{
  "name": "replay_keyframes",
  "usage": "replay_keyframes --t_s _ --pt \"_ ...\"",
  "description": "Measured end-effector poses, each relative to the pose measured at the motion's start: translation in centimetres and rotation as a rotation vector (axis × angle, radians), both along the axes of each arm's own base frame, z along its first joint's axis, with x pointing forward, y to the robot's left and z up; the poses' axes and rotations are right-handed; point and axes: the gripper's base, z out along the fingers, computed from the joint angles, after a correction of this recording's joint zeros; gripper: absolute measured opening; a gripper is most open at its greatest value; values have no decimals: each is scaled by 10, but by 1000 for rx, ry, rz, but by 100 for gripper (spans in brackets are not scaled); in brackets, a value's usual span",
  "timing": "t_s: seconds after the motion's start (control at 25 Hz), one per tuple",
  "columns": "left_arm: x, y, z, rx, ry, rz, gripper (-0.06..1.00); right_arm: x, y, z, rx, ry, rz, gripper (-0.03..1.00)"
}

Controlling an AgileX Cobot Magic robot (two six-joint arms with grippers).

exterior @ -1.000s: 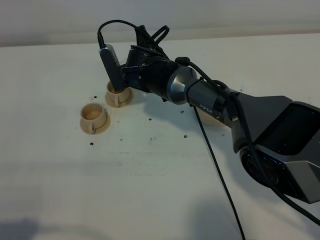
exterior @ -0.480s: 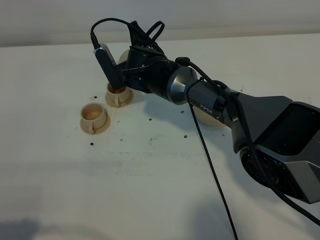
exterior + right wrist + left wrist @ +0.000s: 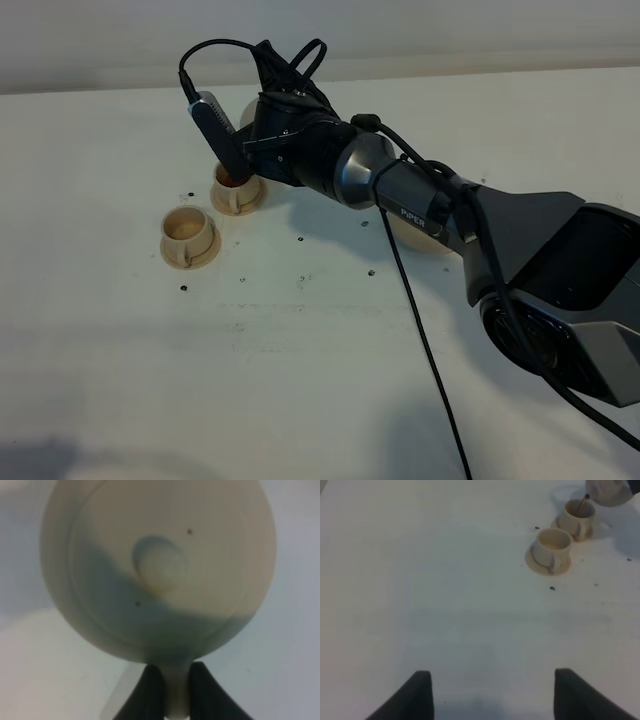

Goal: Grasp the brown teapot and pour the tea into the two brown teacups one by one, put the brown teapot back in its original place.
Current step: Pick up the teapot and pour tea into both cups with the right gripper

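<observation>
White table [image 3: 300, 380], arm [image 3: 400, 190] over coaster [image 3: 414, 240] — teapot [image 3: 160, 570] above far teacup [image 3: 237, 190]

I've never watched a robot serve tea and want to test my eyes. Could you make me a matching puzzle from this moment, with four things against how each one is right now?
Things
1. brown teapot
2. teacup nearer the teapot
3. other teacup
4. left hand

States
A. open, holding nothing
B. on its saucer, no tea running in
C. thin stream of tea running into it
D. gripped by its handle in the right hand

Pairs: 1-D, 2-C, 3-B, 4-A
</observation>
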Motion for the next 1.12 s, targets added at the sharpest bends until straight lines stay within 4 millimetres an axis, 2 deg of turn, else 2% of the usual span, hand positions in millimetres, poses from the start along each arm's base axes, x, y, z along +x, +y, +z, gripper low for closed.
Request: replay_keyframes --t_s 1.12 --pt "0 0 0 0 0 0 52 5 -1 4 -87 -52 75 13"
